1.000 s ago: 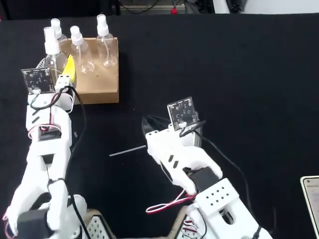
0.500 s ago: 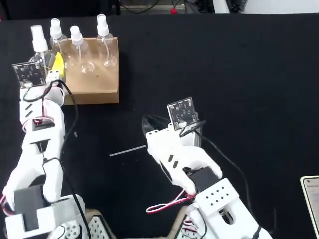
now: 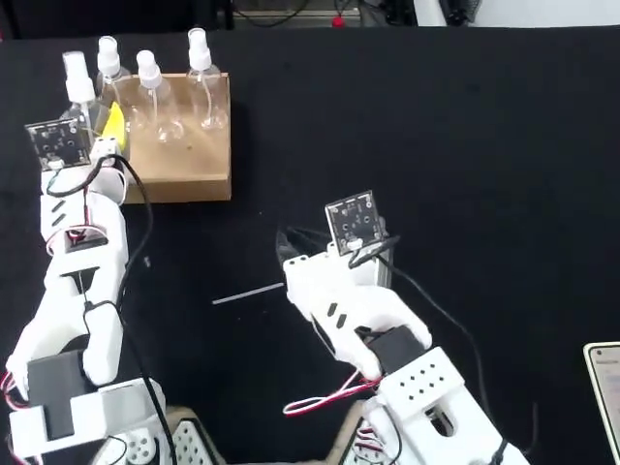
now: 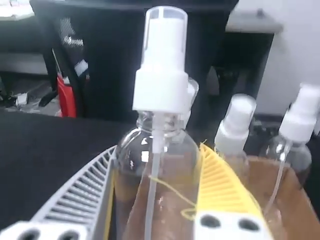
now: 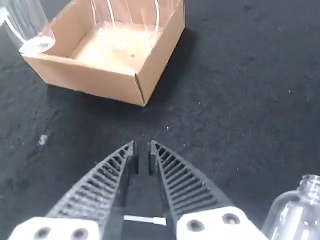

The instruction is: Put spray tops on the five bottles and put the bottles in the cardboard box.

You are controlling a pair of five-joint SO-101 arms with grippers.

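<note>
1. Gripping a capped bottle (image 4: 156,175) round its body with the left gripper (image 4: 157,150), right at the cardboard box's (image 3: 194,180) left wall; inside or outside the rim, cannot tell.
2. Risk on release: catching the base on that wall, tipping into the standing bottles (image 3: 152,97) inside the box.
3. Right gripper (image 5: 142,150) nearly closed, empty, well away from the box, near an uncapped bottle (image 5: 295,210); risk of knocking it over.

Black table (image 3: 465,145): cardboard box (image 3: 189,187), thin tube (image 3: 247,294), uncapped bottle (image 5: 295,212).
</note>
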